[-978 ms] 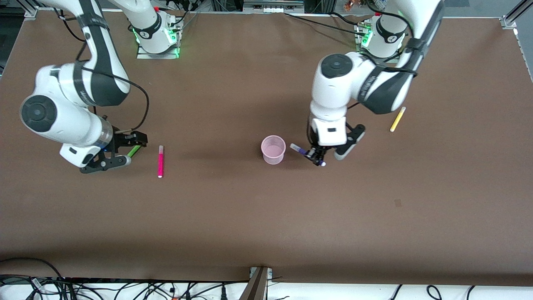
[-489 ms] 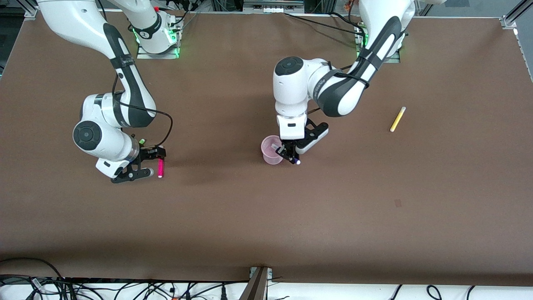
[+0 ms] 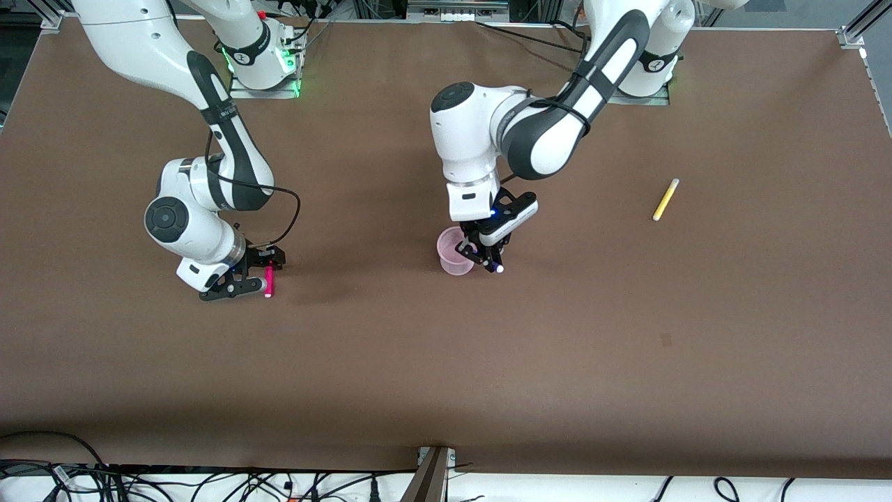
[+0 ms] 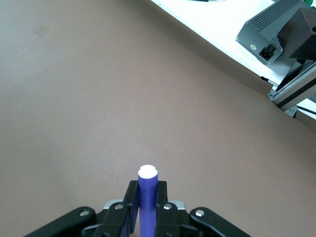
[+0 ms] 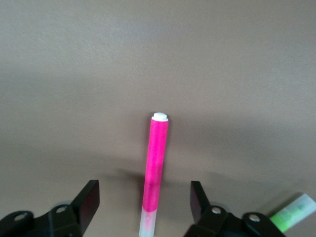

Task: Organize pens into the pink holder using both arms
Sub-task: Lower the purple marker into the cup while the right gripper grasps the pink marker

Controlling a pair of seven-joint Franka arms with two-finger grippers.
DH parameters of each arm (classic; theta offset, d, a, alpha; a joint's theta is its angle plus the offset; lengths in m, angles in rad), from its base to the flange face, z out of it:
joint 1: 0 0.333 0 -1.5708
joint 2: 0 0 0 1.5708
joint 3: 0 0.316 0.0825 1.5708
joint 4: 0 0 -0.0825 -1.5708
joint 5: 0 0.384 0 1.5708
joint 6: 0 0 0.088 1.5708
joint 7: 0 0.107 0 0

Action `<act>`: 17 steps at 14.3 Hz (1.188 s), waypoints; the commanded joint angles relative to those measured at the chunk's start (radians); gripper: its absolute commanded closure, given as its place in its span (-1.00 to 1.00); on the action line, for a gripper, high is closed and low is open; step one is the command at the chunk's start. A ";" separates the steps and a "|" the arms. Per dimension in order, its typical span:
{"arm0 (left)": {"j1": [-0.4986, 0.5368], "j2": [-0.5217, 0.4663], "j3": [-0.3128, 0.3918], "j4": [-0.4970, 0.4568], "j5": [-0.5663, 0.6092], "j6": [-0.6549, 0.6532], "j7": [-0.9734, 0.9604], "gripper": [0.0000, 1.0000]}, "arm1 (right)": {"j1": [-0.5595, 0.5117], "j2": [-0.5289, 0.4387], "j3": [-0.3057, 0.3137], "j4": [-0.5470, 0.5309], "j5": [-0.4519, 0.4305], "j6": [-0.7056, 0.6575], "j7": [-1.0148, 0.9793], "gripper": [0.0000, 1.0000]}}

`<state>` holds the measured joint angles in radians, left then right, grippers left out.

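Over the pink holder [image 3: 456, 252], the left end effector [image 3: 486, 259] pinches the light, stiff purple pen [image 4: 146, 200] mid-barrel, while the right end effector [image 5: 143, 200], fingers apart, straddles the slim, roll-prone pink pen [image 5: 156, 163] on the counter [image 3: 446, 348].

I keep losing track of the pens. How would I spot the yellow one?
Start at the pink cup mid-table, then look toward the left arm's side of the table. The yellow pen lies there alone on the bare brown table, with no arm near it.

Matt brown table [image 3: 418, 362]; translucent, probably plastic pink holder [image 3: 451, 261].
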<state>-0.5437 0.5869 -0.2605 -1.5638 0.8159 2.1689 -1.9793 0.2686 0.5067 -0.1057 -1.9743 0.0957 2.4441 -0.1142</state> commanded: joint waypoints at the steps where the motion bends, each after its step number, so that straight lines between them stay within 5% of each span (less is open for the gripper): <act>1: -0.056 0.051 0.032 0.039 0.040 -0.027 -0.049 1.00 | 0.003 0.003 0.000 -0.021 0.021 0.032 -0.019 -0.49; 6: -0.116 0.063 0.089 0.053 0.043 -0.029 -0.072 1.00 | -0.006 0.016 0.000 -0.021 0.021 0.033 -0.021 -0.14; 12: -0.127 0.085 0.090 0.077 0.045 -0.043 -0.073 1.00 | -0.015 0.035 0.000 -0.017 0.033 0.052 -0.021 -0.07; 15: -0.127 0.085 0.092 0.091 0.043 -0.046 -0.075 0.53 | -0.015 0.049 0.000 -0.012 0.067 0.056 -0.021 -0.01; 17: -0.127 0.085 0.092 0.099 0.045 -0.047 -0.070 -0.18 | -0.014 0.049 0.000 -0.012 0.067 0.059 -0.022 0.07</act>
<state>-0.6527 0.6534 -0.1807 -1.5060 0.8259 2.1456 -2.0315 0.2598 0.5516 -0.1094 -1.9839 0.1393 2.4843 -0.1146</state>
